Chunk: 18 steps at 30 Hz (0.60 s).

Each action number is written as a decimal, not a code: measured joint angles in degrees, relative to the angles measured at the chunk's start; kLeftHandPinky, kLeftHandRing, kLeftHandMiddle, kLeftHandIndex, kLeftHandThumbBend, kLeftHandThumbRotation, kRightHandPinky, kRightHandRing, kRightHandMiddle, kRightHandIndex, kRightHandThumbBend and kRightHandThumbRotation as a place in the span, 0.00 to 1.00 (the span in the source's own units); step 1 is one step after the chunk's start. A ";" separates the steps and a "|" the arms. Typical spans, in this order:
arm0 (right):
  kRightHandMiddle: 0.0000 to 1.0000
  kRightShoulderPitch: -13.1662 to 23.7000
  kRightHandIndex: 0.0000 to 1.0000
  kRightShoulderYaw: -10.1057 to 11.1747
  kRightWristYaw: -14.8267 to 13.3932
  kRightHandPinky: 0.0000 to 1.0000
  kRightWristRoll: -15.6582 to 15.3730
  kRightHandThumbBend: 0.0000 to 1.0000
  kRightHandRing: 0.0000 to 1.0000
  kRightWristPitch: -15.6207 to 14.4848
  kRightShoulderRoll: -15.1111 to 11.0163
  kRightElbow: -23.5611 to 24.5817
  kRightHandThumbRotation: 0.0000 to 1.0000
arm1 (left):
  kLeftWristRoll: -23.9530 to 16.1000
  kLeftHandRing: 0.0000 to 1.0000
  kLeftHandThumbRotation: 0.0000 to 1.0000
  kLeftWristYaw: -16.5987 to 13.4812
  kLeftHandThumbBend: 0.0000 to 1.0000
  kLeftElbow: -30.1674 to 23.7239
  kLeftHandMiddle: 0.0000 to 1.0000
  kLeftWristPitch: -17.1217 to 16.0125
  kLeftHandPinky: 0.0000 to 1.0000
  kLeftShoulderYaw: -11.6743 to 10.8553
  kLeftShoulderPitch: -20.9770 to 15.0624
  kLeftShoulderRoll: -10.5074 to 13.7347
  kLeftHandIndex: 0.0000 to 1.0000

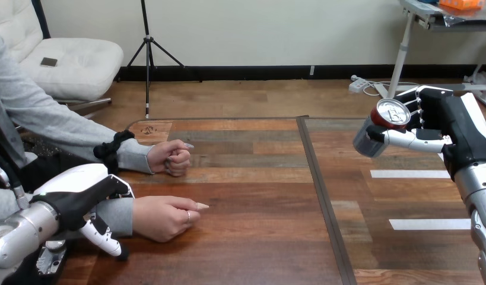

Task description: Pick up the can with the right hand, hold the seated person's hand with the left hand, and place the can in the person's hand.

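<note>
The fingers point(104, 236) of the robot's left hand point(80, 199) were loosely apart at the table's near left corner. One black-and-white jointed finger stretched straight along the near side of a grey sleeve point(113, 215), and the others lay over its far side, not closed round it. The hand's glossy white shell sat over the person's forearm just behind the wrist.

The person's nearer hand point(166, 217) rested on the brown plank table point(252, 237), loosely curled. Just beyond it, toward the far left edge, the person's farther hand point(172, 157) lay as a tight fist, little-finger side down on the wood.

A dark narrow seam point(318, 184) ran from the far edge to the near edge, splitting the tabletop. Right of it, two flat white tape strips point(409, 174) lay on the boards.

Above the table's right side, the silver cylindrical metal can with a red rim point(380, 130) hung clear of the wood. It was tilted, with its shiny lid facing up and toward the camera. The robot's right hand point(448, 127) was clamped on it, one finger across the body and the rest behind.
</note>
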State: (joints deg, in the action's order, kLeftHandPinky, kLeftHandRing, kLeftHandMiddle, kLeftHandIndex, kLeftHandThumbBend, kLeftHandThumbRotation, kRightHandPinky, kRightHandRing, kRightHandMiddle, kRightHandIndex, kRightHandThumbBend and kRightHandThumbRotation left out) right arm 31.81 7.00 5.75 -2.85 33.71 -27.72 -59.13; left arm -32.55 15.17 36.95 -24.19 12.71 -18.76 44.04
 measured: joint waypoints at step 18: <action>0.42 0.00 0.45 0.03 0.04 0.33 0.11 0.71 0.36 0.00 0.00 0.00 0.00 | -6.64 0.27 0.00 -6.41 0.91 -0.28 0.34 -0.29 0.22 1.09 0.00 -0.01 0.34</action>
State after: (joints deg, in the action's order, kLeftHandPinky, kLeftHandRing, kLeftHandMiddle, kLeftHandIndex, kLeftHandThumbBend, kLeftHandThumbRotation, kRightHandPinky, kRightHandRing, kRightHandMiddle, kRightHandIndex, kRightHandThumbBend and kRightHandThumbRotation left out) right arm 31.81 7.03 5.79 -2.73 33.71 -27.72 -59.13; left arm -39.19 8.76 36.66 -24.48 13.80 -18.76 44.02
